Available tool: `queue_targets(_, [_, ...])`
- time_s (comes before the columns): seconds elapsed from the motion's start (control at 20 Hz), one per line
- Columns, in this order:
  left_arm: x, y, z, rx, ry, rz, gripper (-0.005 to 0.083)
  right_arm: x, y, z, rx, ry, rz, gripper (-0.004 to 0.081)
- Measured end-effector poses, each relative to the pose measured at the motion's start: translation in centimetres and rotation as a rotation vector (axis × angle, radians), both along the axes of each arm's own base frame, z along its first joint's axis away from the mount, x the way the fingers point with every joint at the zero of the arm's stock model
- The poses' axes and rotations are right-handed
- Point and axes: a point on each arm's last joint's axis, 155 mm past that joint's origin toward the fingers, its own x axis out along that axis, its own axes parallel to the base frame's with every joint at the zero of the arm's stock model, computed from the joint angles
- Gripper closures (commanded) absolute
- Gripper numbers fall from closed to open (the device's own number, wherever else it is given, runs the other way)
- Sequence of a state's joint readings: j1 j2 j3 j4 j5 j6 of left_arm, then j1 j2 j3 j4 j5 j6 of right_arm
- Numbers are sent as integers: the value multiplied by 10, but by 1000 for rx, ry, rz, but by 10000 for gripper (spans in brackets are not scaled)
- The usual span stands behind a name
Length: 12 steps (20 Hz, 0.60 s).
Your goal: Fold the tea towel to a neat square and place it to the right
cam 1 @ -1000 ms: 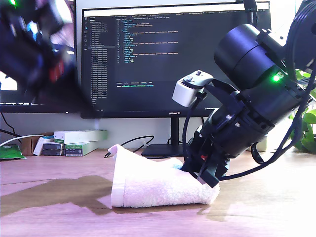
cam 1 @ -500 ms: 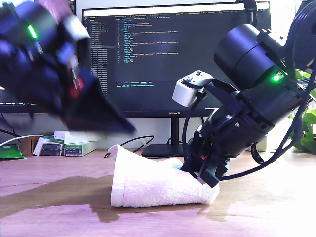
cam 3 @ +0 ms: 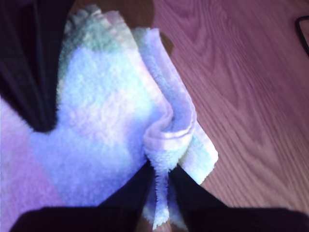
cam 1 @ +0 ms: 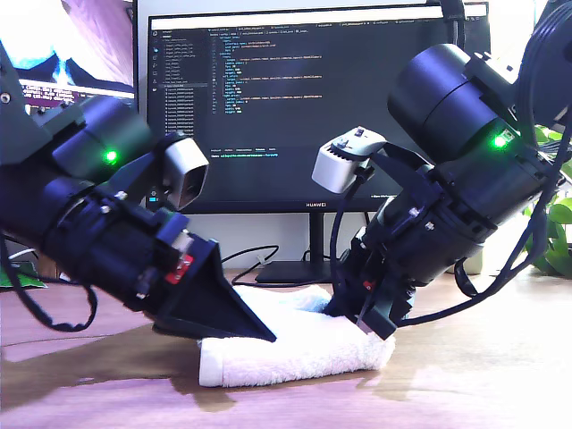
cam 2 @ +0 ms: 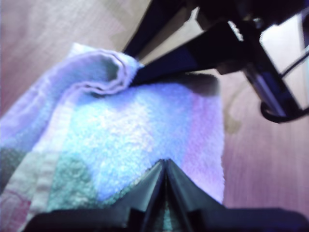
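The tea towel (cam 1: 304, 344) is a thick white terry bundle, folded over on the wooden table (cam 1: 483, 375) at the middle of the exterior view. My first gripper (cam 1: 264, 335) comes in from the exterior view's left. Its fingers are shut to a point and rest on the tea towel (cam 2: 135, 130), with the tips (cam 2: 165, 164) together on the pile. My second gripper (cam 1: 375, 323) reaches in from the exterior view's right and is shut on a bunched fold of the tea towel (cam 3: 96, 121) at its edge (cam 3: 161, 169).
A large dark monitor (cam 1: 313, 107) stands behind the towel, its base (cam 1: 286, 271) just beyond it. A black cable (cam 1: 241, 255) trails beside the base. A green plant (cam 1: 554, 232) is at the exterior view's right edge.
The first arm swung down from the exterior view's upper left onto the towel's left end. The raised corner there now lies flatter. The second arm kept still.
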<state>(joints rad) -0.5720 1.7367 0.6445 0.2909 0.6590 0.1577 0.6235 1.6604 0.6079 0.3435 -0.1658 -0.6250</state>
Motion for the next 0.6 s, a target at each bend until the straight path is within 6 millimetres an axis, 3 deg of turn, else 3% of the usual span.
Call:
queue_targets(0.4, [1, -5, -4, -3, 9, -14, 795, 3, -1, 1, -11, 0, -10, 778])
queue_targets(0.6, [3, -6, -5, 7, -2, -5, 795, 8, -2, 1, -22, 13, -40, 654])
